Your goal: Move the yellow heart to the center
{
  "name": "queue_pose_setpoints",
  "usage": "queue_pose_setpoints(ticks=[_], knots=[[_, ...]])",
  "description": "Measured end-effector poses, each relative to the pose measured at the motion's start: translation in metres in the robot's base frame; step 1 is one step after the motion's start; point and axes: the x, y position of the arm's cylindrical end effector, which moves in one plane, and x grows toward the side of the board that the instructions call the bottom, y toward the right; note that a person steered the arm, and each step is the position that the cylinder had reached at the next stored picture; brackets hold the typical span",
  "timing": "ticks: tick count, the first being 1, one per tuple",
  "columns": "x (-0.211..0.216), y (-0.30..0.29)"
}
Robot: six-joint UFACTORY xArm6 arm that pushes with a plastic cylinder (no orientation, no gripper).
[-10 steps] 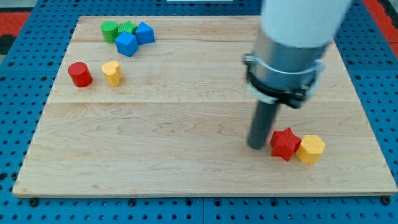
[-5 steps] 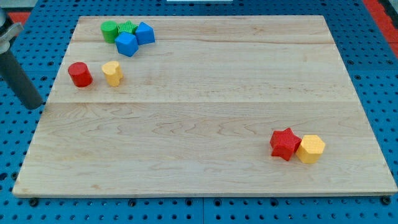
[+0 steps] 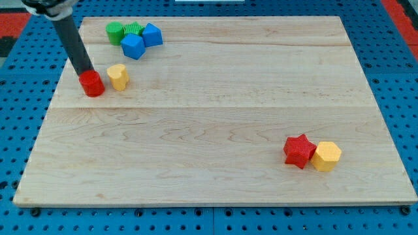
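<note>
The yellow heart (image 3: 117,76) lies at the board's upper left. A red cylinder (image 3: 92,84) sits just to its left, a small gap between them. My tip (image 3: 84,72) rests at the red cylinder's upper-left edge, touching it, and is left of the yellow heart. The rod leans up toward the view's top left corner.
Two green blocks (image 3: 124,31) and a blue cube and a blue triangle cluster near the top left. A red star (image 3: 299,151) touches a yellow hexagon (image 3: 326,156) at the lower right. The wooden board (image 3: 215,117) lies on a blue pegboard.
My tip swept from beside the red star at the lower right, off past the board's left edge, then onto the board behind the red cylinder, which has shifted slightly down and right.
</note>
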Motion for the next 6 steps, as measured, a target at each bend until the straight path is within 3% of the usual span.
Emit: queue_pose_setpoints(ticks=[2, 3, 4, 5, 6], knots=[[-0.001, 0.037], [-0.012, 0.022], [-0.009, 0.137], [0.032, 0.213], [0.018, 0.178]])
